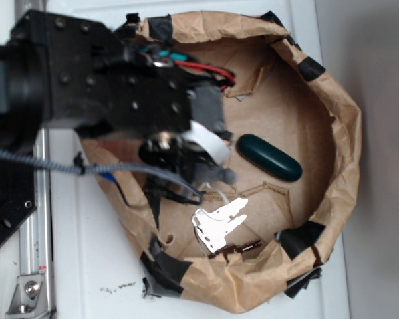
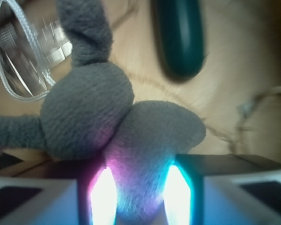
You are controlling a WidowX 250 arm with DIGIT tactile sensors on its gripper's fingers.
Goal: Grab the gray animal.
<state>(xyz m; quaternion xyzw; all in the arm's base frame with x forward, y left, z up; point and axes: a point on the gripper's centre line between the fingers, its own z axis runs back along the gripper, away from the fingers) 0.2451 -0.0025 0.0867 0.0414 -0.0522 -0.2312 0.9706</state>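
My tool (image 2: 139,197) sits low inside the brown paper basket (image 1: 339,133), and in the wrist view its two glowing pads (image 2: 104,197) stand on either side of a gray plush lobe of the gray animal (image 2: 117,122), which fills the gap between them. The pads look pressed against the fabric, so I judge the tool clamped on the toy, though whether the grip is firm I cannot tell (the glare washes out the contact edges). The animal lies straight ahead of the tool, its rounded body rising from the jaws with one floppy piece pointing on toward the far side; its white string loop (image 2: 18,56) trails off to the upper left. In the exterior view the arm hides most of the toy. Beyond it rests the dark green case (image 1: 268,157), apart from the animal, and the white key-shaped piece (image 1: 218,222) lies nearer the basket wall. The next move, as I read it, is a straight lift, since the toy is centred in the jaws.
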